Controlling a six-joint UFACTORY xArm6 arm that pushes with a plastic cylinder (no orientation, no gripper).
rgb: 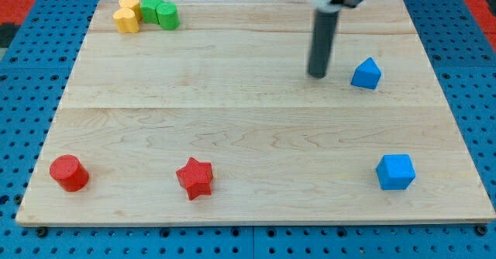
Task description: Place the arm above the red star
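Note:
The red star (194,177) lies near the view's bottom, left of centre, on the wooden board (256,127). My tip (317,75) is at the end of the dark rod in the upper right part of the board, far up and to the right of the red star. It stands just left of a blue wedge-shaped block (366,74), apart from it.
A red cylinder (69,172) sits at the bottom left. A blue cube (396,171) sits at the bottom right. At the top left, two yellow blocks (127,15) touch a green star (150,7) and a green cylinder (167,15).

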